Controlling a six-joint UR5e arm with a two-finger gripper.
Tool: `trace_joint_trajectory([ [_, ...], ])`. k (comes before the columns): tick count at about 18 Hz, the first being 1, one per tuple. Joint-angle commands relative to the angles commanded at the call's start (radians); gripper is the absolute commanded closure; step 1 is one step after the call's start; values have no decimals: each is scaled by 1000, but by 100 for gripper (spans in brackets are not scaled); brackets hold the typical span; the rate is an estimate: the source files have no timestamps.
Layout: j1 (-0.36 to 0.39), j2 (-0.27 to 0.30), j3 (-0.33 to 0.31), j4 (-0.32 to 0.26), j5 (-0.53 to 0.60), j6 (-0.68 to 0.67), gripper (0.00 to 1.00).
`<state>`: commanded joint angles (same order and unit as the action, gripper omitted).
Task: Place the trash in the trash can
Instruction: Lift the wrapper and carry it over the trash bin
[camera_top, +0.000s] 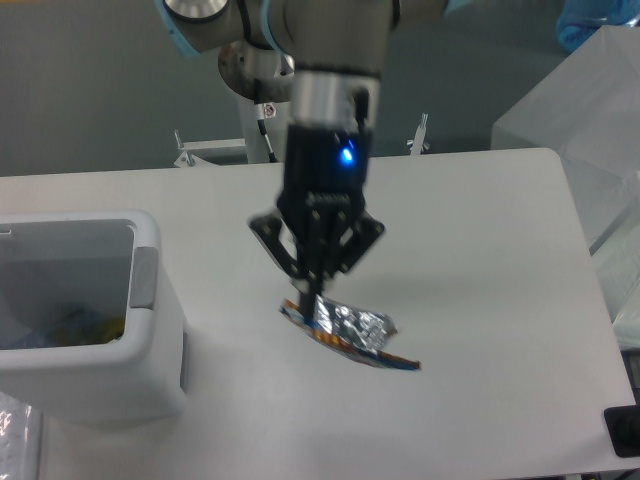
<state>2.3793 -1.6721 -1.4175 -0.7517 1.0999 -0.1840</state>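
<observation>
My gripper (311, 300) hangs above the middle of the table, shut on one end of a flat snack wrapper (350, 334). The wrapper shows its silver inner side with an orange and blue edge, and it dangles to the right below the fingers, clear of the table. The white boxy trash can (150, 300) stands at the left edge of the table, well to the left of the gripper. Inside it lie blue and yellow bits of trash (75, 325).
The white table (480, 260) has its right edge near x 600. A translucent plastic box (590, 110) sits beyond the table at the right. The arm's base column (262, 75) rises at the back centre. A dark object (625, 430) shows at the bottom right corner.
</observation>
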Motion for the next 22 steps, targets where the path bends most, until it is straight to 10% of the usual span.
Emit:
trace_joint_trajectory([
  [7,-103,84,-9,0,-57,-26,100],
  [22,-267,26,-6,2,-57,-25,96],
])
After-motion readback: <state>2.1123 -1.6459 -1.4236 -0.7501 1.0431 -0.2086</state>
